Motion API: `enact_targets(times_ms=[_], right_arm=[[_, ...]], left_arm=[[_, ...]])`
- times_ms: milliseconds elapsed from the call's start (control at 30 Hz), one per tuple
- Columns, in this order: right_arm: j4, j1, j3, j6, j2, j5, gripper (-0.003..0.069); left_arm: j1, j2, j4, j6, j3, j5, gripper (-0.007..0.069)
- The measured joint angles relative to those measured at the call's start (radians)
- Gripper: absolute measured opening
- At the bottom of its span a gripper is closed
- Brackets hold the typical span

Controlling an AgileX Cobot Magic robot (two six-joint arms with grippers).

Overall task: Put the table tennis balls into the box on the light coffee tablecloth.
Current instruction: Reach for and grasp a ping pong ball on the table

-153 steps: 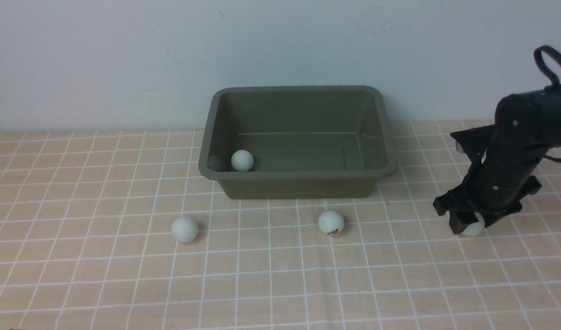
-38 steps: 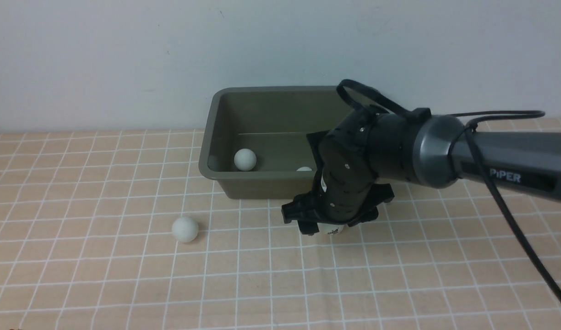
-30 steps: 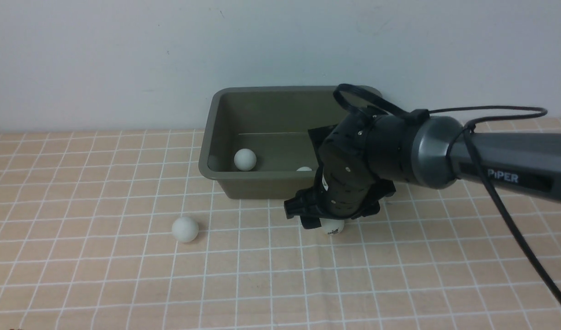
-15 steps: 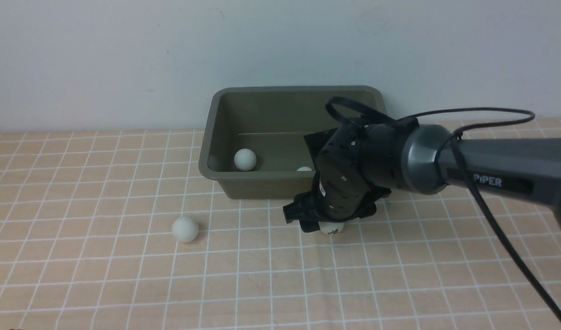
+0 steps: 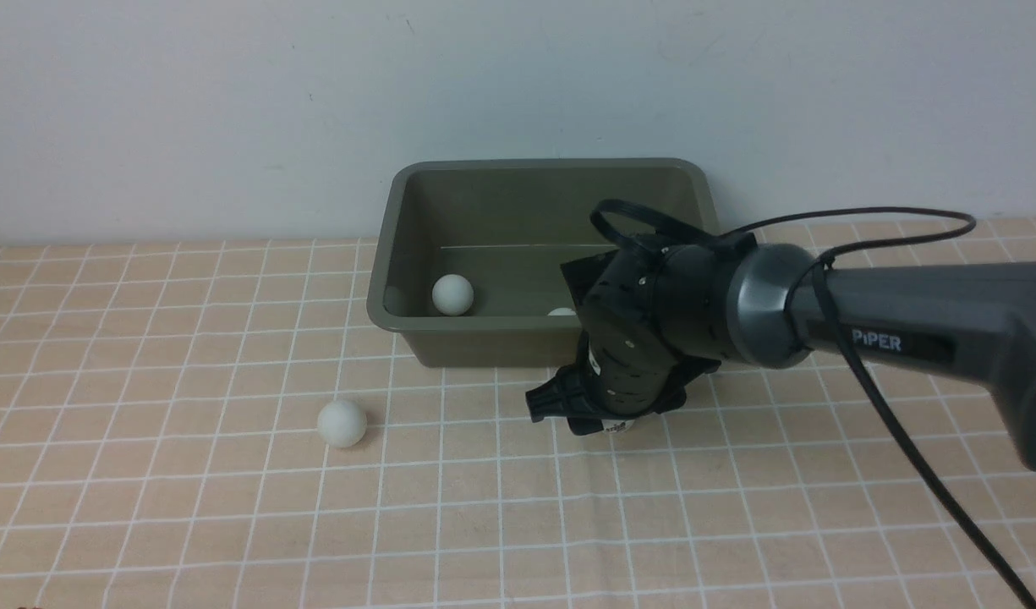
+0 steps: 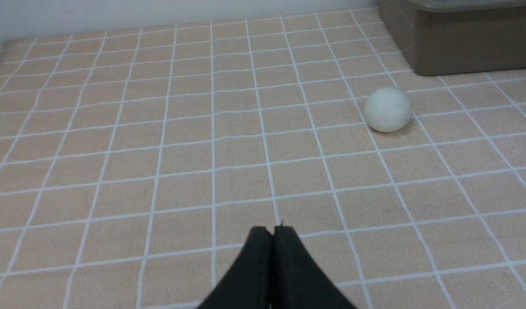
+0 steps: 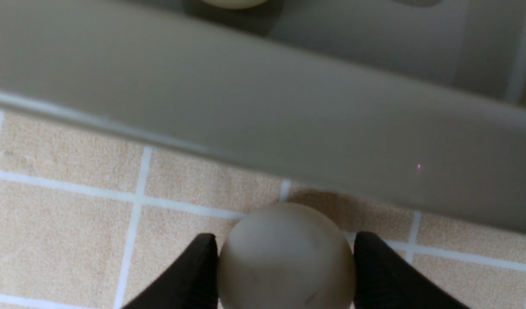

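A white ball [image 7: 286, 257] sits on the checked tablecloth [image 5: 230, 524] just in front of the box [image 5: 484, 348]. The right gripper [image 7: 285, 238] is clamped on it, a finger touching each side. Inside the box lie a second ball [image 5: 452, 294] near the left end and a third ball [image 5: 561, 312] half hidden by the front wall. A fourth ball [image 5: 342, 423] rests on the cloth well to the left. The left gripper [image 6: 273, 229] is over the cloth, fingers pressed together. A plain pale wall [image 5: 230, 110] stands behind.
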Motion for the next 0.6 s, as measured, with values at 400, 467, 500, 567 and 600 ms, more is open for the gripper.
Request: enact_targets(times_ms=[400,467,500,567,600], right_arm=[[0.22,0.0,-0.001,-0.174,-0.04,0.134,0.0365],[0.265,0.0,-0.001,-0.216,-0.065,0.154,0.0365],[0.293,0.0,-0.001,-0.247,-0.09,0.169,0.0365],[0.32,0.003,-0.001,-0.285,-0.129,0.185,0.0365],[0.327,0.004,-0.001,-0.303,-0.152,0.189,0.0365]], left_arm=[[0.0,0.0,0.0,0.0,0.0,0.0,-0.0069],[0.0,0.0,0.0,0.0,0.0,0.0,-0.0069],[0.0,0.0,0.0,0.0,0.0,0.0,-0.0069],[0.0,0.0,0.0,0.0,0.0,0.0,-0.0069],[0.0,0.0,0.0,0.0,0.0,0.0,-0.0069]])
